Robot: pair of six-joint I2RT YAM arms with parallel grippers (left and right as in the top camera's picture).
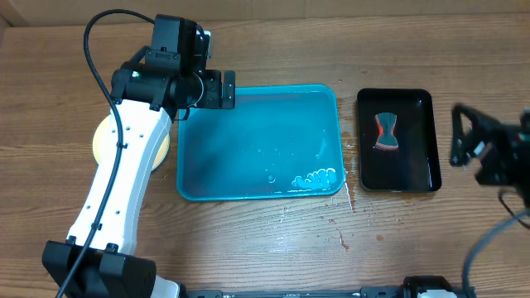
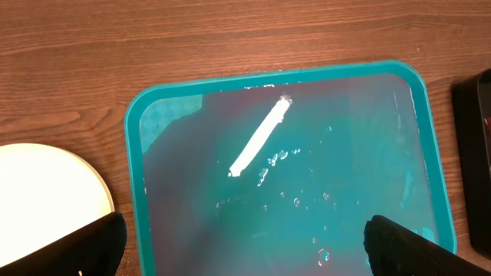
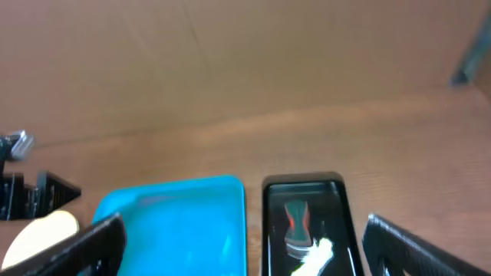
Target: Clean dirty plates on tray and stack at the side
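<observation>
Tray's clear of plates, and both grippers are spread wide, holding nothing!
On the wooden table (image 1: 273,240) the turquoise tray (image 1: 232,141) holds sudsy water, the black tray (image 1: 418,165) just right of it. The plates (image 1: 101,142) sit left, half under the left arm. The left gripper (image 1: 229,89) hovers at the tray's corner, the right gripper (image 1: 458,136) far right, past the scrubber (image 1: 386,132). Risk: that arm swinging could clip the plates or slosh water.

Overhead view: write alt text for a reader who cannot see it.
A turquoise tray holds bubbly water but no plates. The left gripper hangs open over its upper-left corner, with a pale yellow plate beside the tray under that arm. To the right, a black tray holds a red-and-grey tool, near the open right gripper.
</observation>
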